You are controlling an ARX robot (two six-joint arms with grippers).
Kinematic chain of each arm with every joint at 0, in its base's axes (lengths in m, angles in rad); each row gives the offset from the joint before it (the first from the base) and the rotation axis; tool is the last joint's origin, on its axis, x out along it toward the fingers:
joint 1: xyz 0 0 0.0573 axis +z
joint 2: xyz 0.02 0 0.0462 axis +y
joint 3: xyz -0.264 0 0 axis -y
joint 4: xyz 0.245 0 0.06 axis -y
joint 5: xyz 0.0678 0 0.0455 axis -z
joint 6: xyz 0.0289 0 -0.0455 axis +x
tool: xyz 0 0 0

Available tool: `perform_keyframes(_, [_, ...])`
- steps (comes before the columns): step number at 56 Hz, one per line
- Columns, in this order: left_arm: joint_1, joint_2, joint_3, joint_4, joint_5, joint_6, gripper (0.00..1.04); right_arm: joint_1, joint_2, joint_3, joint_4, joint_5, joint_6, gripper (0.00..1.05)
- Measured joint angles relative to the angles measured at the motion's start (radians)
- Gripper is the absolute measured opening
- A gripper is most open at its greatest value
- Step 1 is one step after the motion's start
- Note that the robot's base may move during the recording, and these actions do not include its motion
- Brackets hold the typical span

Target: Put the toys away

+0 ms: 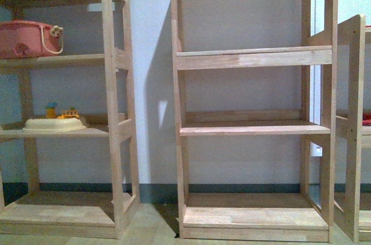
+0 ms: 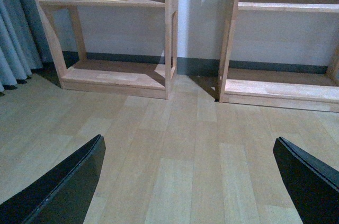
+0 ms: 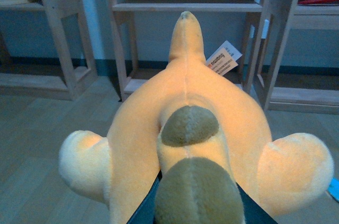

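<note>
The orange-yellow plush animal (image 3: 188, 123) fills most of the right wrist view, with olive-brown patches and a white paper tag (image 3: 222, 60) near its far end. My right gripper (image 3: 196, 203) is shut on it; only slivers of the dark fingers (image 3: 145, 211) show under the plush. It hangs above the floor, facing a wooden shelf unit (image 3: 188, 7). My left gripper (image 2: 188, 181) is open over bare floor, its black fingers (image 2: 63, 187) wide apart with nothing between them. Neither arm shows in the front view.
Two wooden shelf units stand ahead against the wall, left (image 1: 113, 112) and middle (image 1: 255, 129). A pink basket (image 1: 29, 37) and a cream tray with small toys (image 1: 55, 122) sit on the left unit. A third unit (image 1: 353, 129) is at the right. Blue curtain (image 2: 13, 38).
</note>
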Motion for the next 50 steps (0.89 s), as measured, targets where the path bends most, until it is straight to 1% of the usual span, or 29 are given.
perform_keyframes(50, [0.000,0.000,0.000,0.000,0.000,0.000,0.99,0.000,0.000,0.000,0.000,0.006,0.000,0.07])
